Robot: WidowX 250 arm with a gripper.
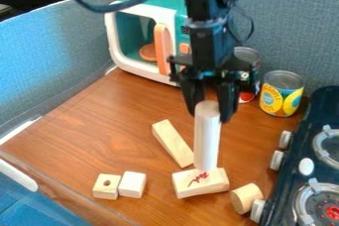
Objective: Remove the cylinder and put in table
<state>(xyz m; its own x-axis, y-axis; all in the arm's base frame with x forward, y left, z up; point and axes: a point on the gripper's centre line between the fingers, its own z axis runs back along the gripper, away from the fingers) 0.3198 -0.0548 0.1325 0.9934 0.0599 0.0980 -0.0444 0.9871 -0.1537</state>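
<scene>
Brown tabletop (pixel 99 126), centre frame: gripper (pixel 210 114) hung, fingers closed around top of white cylinder (pixel 206 143); uneven closing risked toppling it off marked block (pixel 187 185).

From my end of the link, I was looking into a play kitchen laid out on a wood-grain tabletop (pixel 99 121), with a toy microwave (pixel 171 2), a small black stove (pixel 301 136) and food cans (pixel 281 96). Fabric-covered partitions (pixel 39 66) stood around it like office dividers, and with my robot arm (pixel 210 41) hanging in there, I took it for a lab.
</scene>
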